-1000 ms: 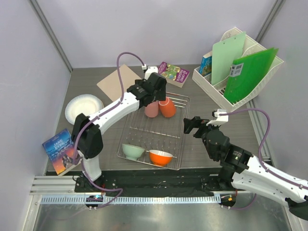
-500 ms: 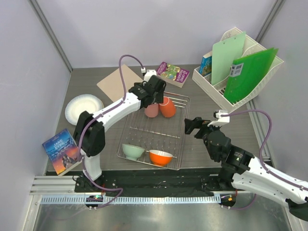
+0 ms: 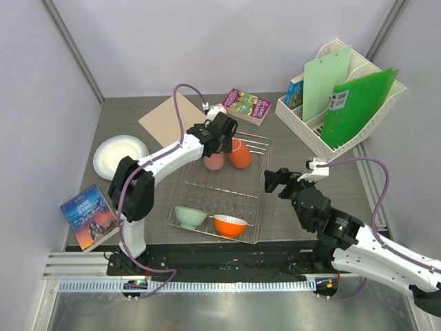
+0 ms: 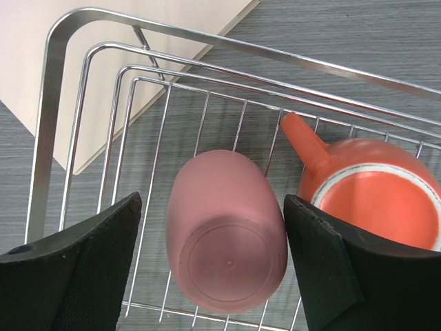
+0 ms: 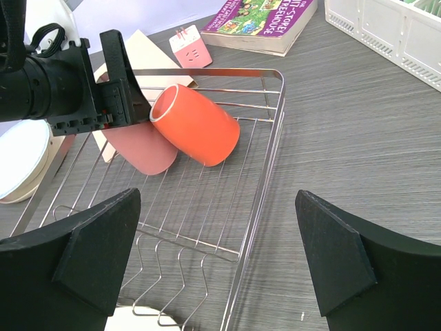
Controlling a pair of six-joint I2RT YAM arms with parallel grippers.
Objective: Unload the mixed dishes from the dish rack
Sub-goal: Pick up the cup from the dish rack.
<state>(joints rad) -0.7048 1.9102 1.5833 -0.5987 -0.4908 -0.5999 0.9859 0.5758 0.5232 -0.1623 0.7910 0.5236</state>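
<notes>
Rack [image 3: 222, 196] still holds four items: pink cup [image 4: 227, 231] and orange cup [image 3: 240, 154] on their sides at the far end, mint bowl [image 3: 190, 216] and orange bowl [image 3: 230, 225] at the near end. Plates [image 3: 120, 153] are already out, stacked on the table to the left of the rack.

Change over the last second: left gripper [image 4: 207, 265] has pushed in and down over the far-left corner of the rack, and its fingers have started to narrow. They now straddle the pink cup, one pad on each side, with a gap showing only on the left. So not gripping yet. The cup's base faces the wrist cam.

The orange cup sits just beside the right-hand pad, handle pointing at the far rail. My read is that the pad could nudge it as the fingers close.

Right gripper [image 3: 277, 181] hasn't moved. It's spread wide and empty, parked off the rack's right edge.

Looks like the pink cup pick is under way, with three dishes left after it.
</notes>
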